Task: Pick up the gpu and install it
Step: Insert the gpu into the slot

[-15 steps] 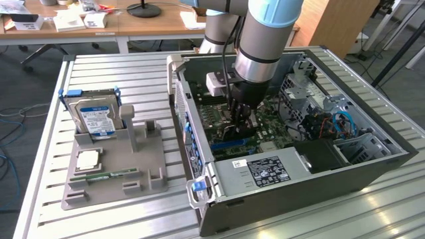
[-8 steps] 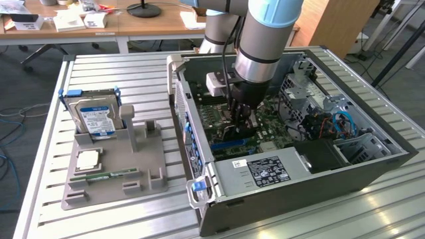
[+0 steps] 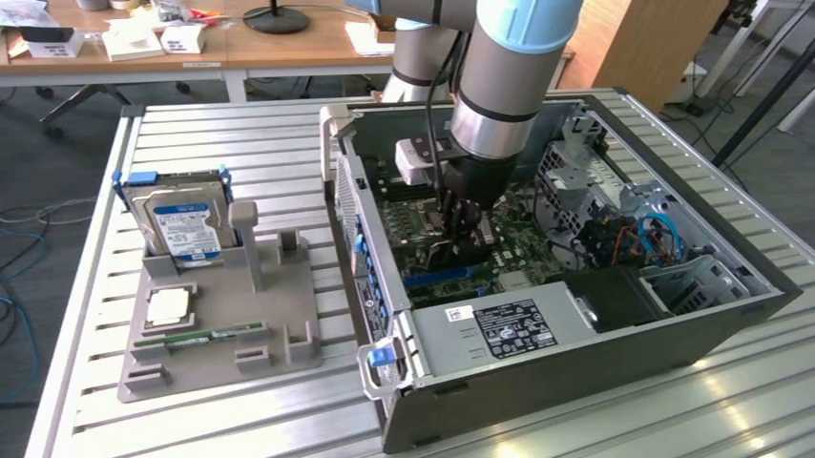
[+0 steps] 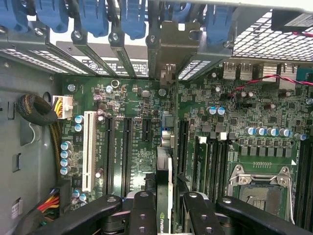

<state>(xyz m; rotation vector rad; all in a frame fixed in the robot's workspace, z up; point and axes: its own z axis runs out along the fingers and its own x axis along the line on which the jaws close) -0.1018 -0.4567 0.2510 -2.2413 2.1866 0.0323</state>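
1. The robot arm reached down into the open computer case (image 3: pixel 574 353), which lay on its side on a slatted metal table (image 3: pixel 229 134).
2. The gripper (image 3: pixel 461 221) hung low over the green motherboard (image 4: pixel 132 98), near the middle of the case.
3. In the wrist view, the black fingers (image 4: pixel 142 208) stood partly closed, one on each side of the gpu (image 4: pixel 164 166), pinching the thin card between them.
4. The gpu stood on edge, upright above the motherboard. It ran in line with the long black expansion slots (image 4: pixel 124 152) and lay between them and the memory slots (image 4: pixel 212 164).
5. At the card's far end, a metal bracket plate (image 4: pixel 171 41) sat among the case's rear slot openings, just beside the blue latches (image 4: pixel 93 14).
6. Whether the card's lower edge was fully seated in a slot could not be told.
7. A white slot (image 4: pixel 89 149) stood beyond the black ones, near a sleeved cable bundle (image 4: pixel 36 110). The empty processor socket (image 4: pixel 259 188) lay on the other side of the card.
8. The power supply (image 3: pixel 503 324) filled the near corner of the case.
9. At the exterior view's left of the case, a grey fixture (image 3: pixel 286 305) held a hard drive (image 3: pixel 185 224) standing upright, a processor chip (image 3: pixel 168 307) and a green memory stick (image 3: pixel 204 336).
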